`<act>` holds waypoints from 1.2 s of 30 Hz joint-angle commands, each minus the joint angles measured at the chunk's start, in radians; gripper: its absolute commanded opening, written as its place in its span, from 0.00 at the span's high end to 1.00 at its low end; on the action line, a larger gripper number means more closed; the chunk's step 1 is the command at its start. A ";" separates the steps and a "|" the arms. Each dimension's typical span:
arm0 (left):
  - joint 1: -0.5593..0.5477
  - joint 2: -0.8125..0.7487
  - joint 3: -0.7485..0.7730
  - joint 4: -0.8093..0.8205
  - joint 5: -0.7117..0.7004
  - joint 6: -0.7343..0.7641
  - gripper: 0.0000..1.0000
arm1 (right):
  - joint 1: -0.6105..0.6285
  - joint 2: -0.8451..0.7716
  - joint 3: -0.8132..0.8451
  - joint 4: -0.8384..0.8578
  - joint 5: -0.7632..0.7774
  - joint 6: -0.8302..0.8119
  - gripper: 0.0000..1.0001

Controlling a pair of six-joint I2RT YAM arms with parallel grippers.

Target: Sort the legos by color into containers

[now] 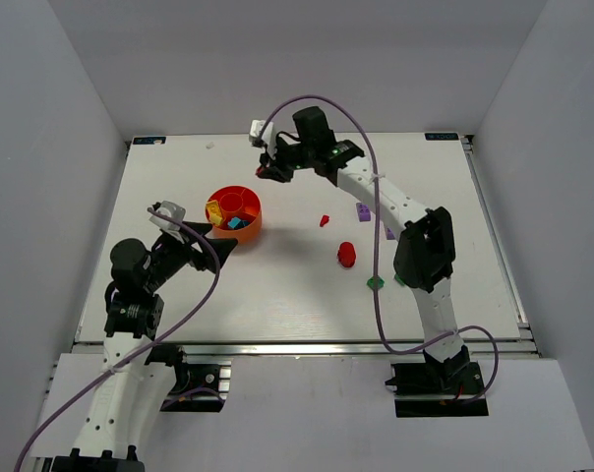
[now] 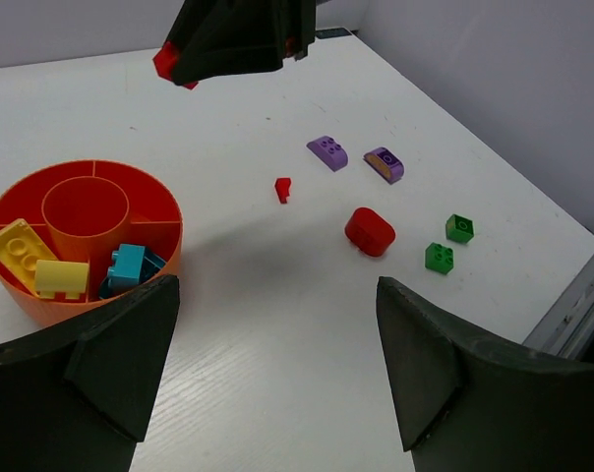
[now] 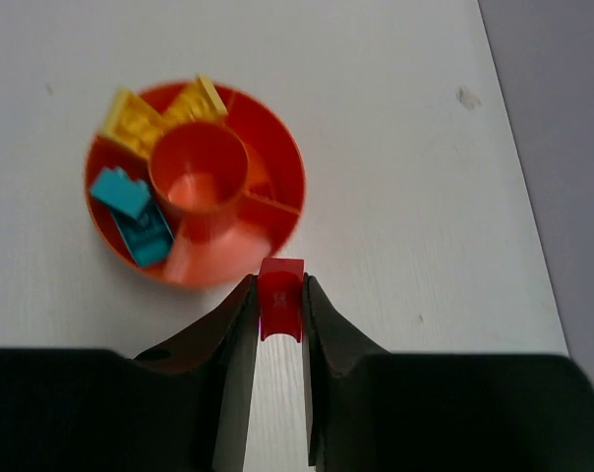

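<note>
A white table (image 1: 297, 305) holds a round orange dish (image 1: 252, 232), with yellow bricks (image 3: 130, 120) and teal bricks (image 3: 130, 202) in neighbouring wedges. The left gripper (image 2: 277, 295) sits beside the dish, fingers wide apart and empty, while the right gripper (image 3: 280, 295), held above the table beyond the dish, pinches a small red brick (image 3: 280, 307). A red rounded piece (image 1: 346, 255), purple pieces (image 2: 327, 152) and green pieces (image 2: 439, 258) lie scattered to the dish's right.

A: First entry?
B: Counter (image 1: 277, 295): white, faint wood grain, fills the middle of the top view.
A: Edging?
B: Metal rail (image 1: 297, 347) along its lower edge. One dark label (image 1: 149, 141) at the upper left corner, a second label (image 1: 441, 136) at the upper right.
A: Surround?
B: Pale grey walls (image 1: 41, 147) left, back and right; grey ledge (image 1: 307, 413) below the rail.
A: Marks?
B: One speck (image 1: 209, 146), upper left of the counter; too small to identify.
</note>
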 commanded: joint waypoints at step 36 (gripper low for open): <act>-0.005 -0.011 -0.004 -0.012 -0.093 0.031 0.09 | 0.062 0.358 0.119 0.651 -0.156 0.524 0.98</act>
